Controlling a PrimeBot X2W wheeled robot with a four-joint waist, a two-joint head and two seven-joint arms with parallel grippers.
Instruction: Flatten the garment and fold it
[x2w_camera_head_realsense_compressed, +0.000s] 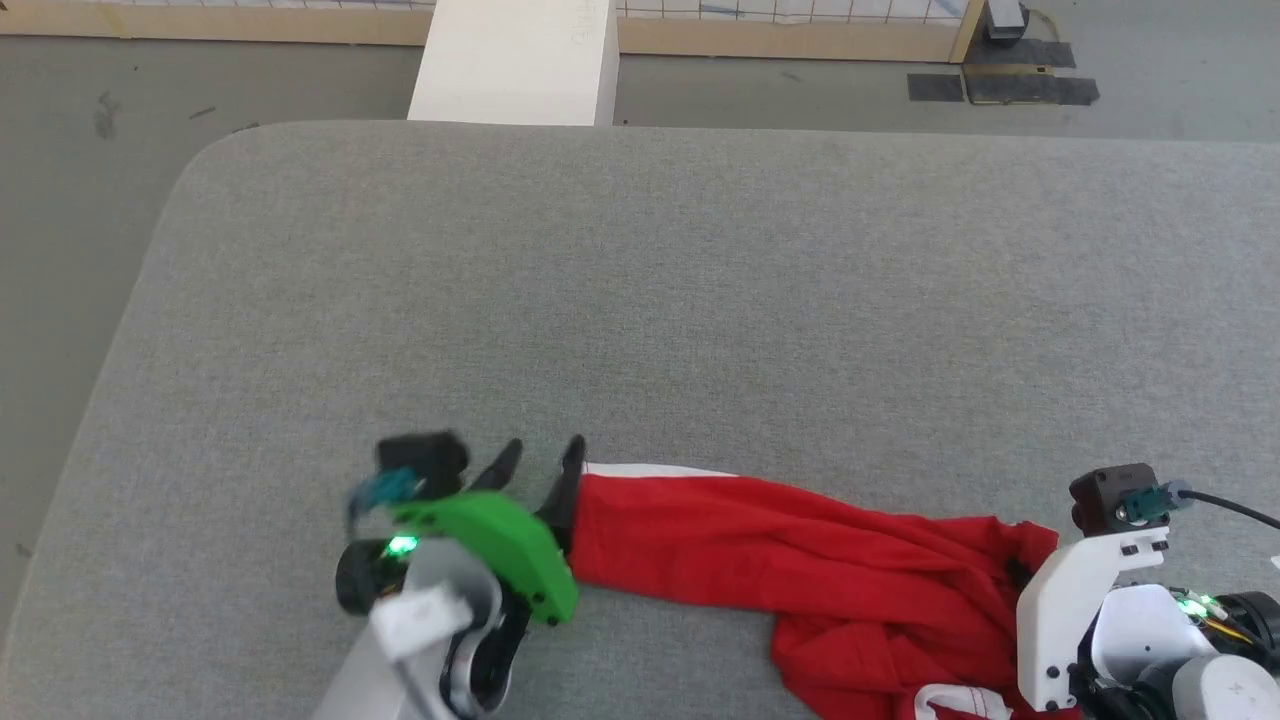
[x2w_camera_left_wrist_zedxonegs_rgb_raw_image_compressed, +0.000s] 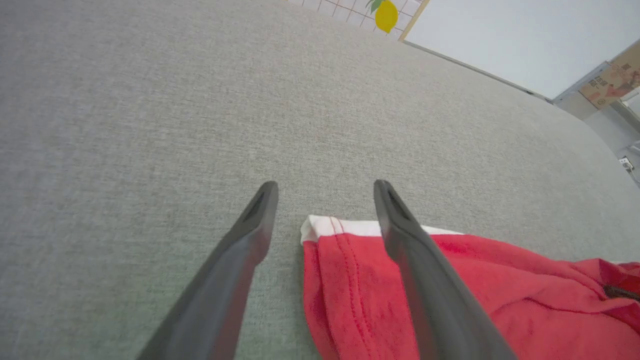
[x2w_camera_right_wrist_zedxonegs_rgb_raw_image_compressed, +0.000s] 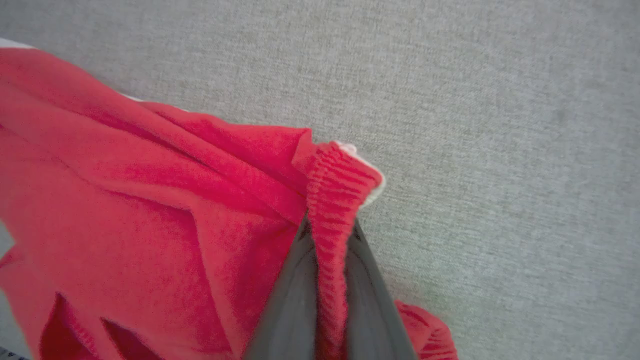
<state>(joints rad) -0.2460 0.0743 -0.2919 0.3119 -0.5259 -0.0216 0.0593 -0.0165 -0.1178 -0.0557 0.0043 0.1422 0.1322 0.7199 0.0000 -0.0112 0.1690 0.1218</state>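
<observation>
One end only secured: right gripper (x2w_camera_right_wrist_zedxonegs_rgb_raw_image_compressed: 329, 226) clamped shut on the elastic waistband of the garment (x2w_camera_head_realsense_compressed: 800, 570), left gripper (x2w_camera_left_wrist_zedxonegs_rgb_raw_image_compressed: 325, 190) spread wide astride its white-trimmed corner, gripping nothing. Risk of a lopsided pull, dragging and bunching rather than flattening. Bright red cloth, crumpled at right, strung along the near edge of the grey table (x2w_camera_head_realsense_compressed: 640, 300).

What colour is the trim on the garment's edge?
White trim, red garment; best in left wrist view.

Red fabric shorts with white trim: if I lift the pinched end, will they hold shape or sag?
Probably floppy: the red fabric shorts lie in soft creases, so the free part should drape. Likely light: thin cloth bunches between the right fingers.
</observation>
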